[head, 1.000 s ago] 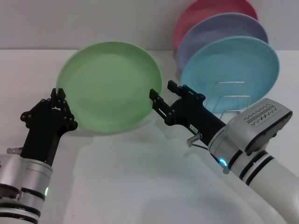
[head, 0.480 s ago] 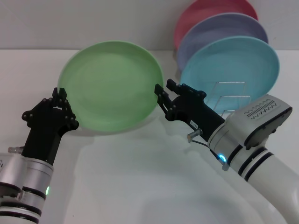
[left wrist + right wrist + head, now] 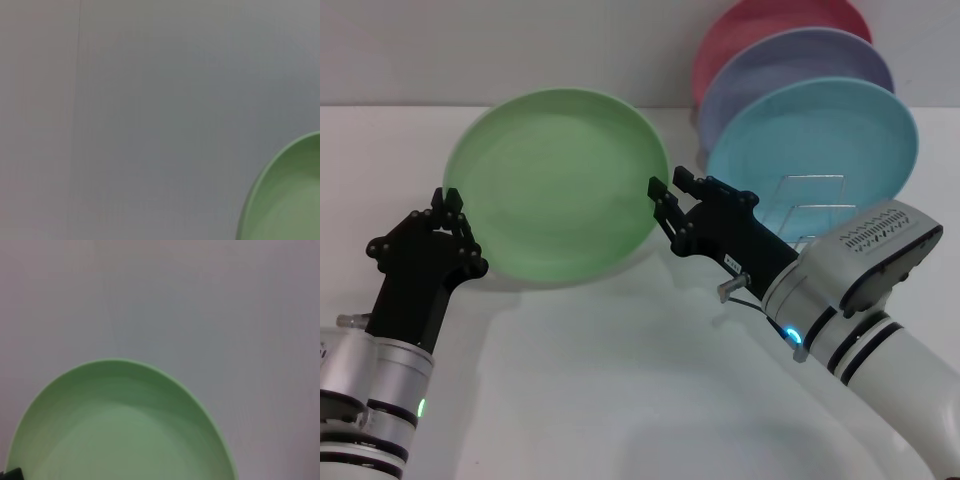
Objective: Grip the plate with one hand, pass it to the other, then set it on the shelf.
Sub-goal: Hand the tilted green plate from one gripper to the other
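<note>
The light green plate (image 3: 560, 185) is held up off the white table, tilted with its face toward me. My left gripper (image 3: 448, 212) is shut on its lower left rim. My right gripper (image 3: 673, 190) is partly closed on the plate's right rim, with one finger in front of the edge and one behind it. The plate also shows in the left wrist view (image 3: 292, 200) and in the right wrist view (image 3: 120, 430). The silver wire shelf (image 3: 812, 205) stands on the table behind my right arm, in front of the turquoise plate.
A turquoise plate (image 3: 820, 135), a lavender plate (image 3: 790, 65) and a pink plate (image 3: 760, 25) stand leaning one behind the other at the back right. The white table (image 3: 620, 380) spreads below both arms.
My right gripper has closed partway on the plate's right rim, and its fingers now straddle the edge. The plate and the left gripper have shifted slightly to the right.
</note>
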`<move>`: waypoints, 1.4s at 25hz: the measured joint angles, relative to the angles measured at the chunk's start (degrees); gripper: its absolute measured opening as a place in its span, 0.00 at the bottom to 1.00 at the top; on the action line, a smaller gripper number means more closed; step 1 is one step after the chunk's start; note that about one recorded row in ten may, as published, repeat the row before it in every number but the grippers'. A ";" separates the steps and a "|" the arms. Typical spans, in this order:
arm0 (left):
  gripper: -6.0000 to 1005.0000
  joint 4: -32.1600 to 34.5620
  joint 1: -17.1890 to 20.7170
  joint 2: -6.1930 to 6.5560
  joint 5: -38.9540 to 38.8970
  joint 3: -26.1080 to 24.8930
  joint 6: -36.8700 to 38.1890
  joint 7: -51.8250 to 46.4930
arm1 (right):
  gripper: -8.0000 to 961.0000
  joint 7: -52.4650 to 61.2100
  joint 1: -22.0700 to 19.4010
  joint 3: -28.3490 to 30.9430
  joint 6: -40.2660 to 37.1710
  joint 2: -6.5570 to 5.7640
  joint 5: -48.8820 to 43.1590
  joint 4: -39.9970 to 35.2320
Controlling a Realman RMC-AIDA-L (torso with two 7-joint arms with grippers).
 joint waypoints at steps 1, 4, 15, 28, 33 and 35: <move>0.04 -0.01 0.00 0.00 0.00 0.00 0.02 0.00 | 0.33 0.00 0.00 0.02 0.00 0.00 0.00 0.00; 0.04 -0.01 0.00 0.00 0.00 0.00 0.07 0.00 | 0.32 0.00 0.01 0.03 0.00 0.00 0.00 0.00; 0.04 0.00 0.00 0.00 0.00 0.18 0.11 -0.01 | 0.24 0.00 0.09 0.18 -0.01 0.00 0.00 0.00; 0.04 -0.01 0.00 0.00 0.42 0.18 0.05 0.03 | 0.19 0.00 0.53 0.21 0.35 0.00 0.00 0.00; 0.04 -0.01 0.00 0.00 0.44 0.18 0.02 0.05 | 0.19 0.00 0.84 0.21 1.15 0.00 -0.01 -0.01; 0.04 -0.04 0.00 0.00 0.44 0.18 0.02 0.06 | 0.18 0.00 0.88 0.21 1.16 0.00 0.00 -0.01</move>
